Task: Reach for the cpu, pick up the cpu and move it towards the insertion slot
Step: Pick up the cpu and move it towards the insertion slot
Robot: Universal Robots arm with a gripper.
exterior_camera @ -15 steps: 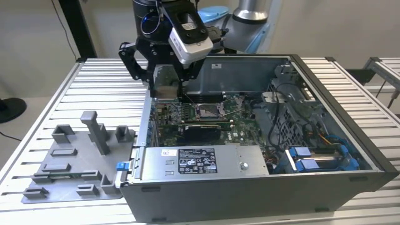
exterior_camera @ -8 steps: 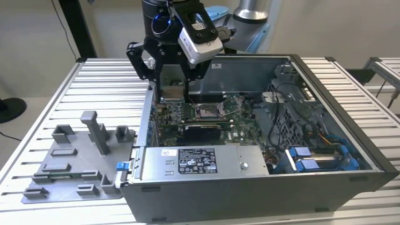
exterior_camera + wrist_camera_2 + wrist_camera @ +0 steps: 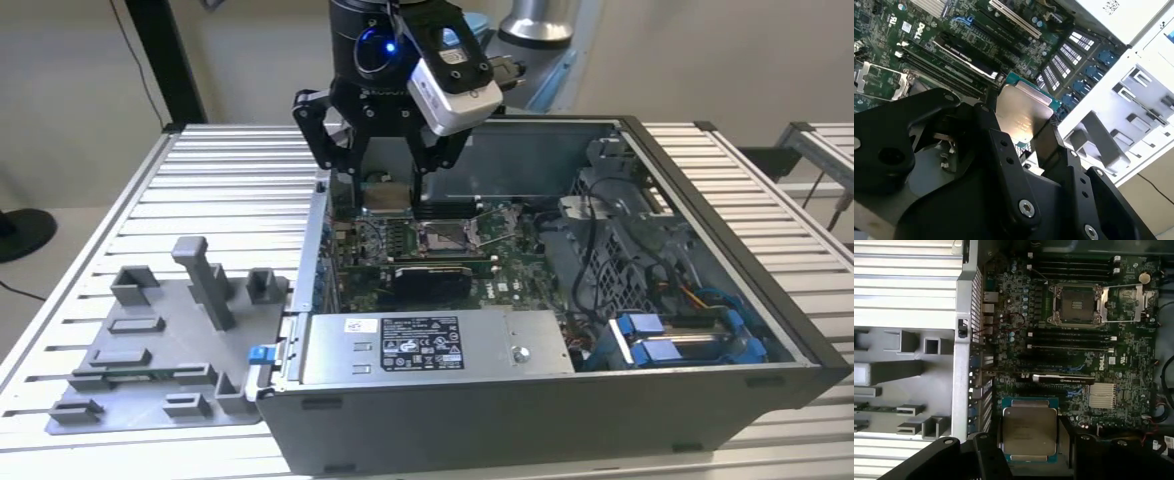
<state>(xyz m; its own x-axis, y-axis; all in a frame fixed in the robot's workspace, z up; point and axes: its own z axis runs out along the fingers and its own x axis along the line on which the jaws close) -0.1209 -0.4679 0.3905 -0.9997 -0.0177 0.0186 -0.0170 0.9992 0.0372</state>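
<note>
The gripper (image 3: 387, 192) is pinching the cpu (image 3: 384, 197) by two opposite edges, one black finger pressed against each side. The chip lies flat between them with its pale metal top showing in both wrist views. It hangs in the air and touches nothing but the fingers, so I'd say the reach and the pick-up are done.

Directly beneath the gripper is the green motherboard (image 3: 1134, 355), with long dark connector rows running under the held chip. Further out from the fingers, beyond those rows, sits the insertion slot (image 3: 1077, 303), with a dark centre and what looks like its shiny frame swung open beside it. The cpu is not over it; by my reckoning, closing that gap is what's left of the carry.

Around all this stands the open computer case (image 3: 534, 410). Outside its wall, furthest from the gripper, the grey fixture plate (image 3: 134, 380) lies on the slatted table (image 3: 227, 160).
</note>
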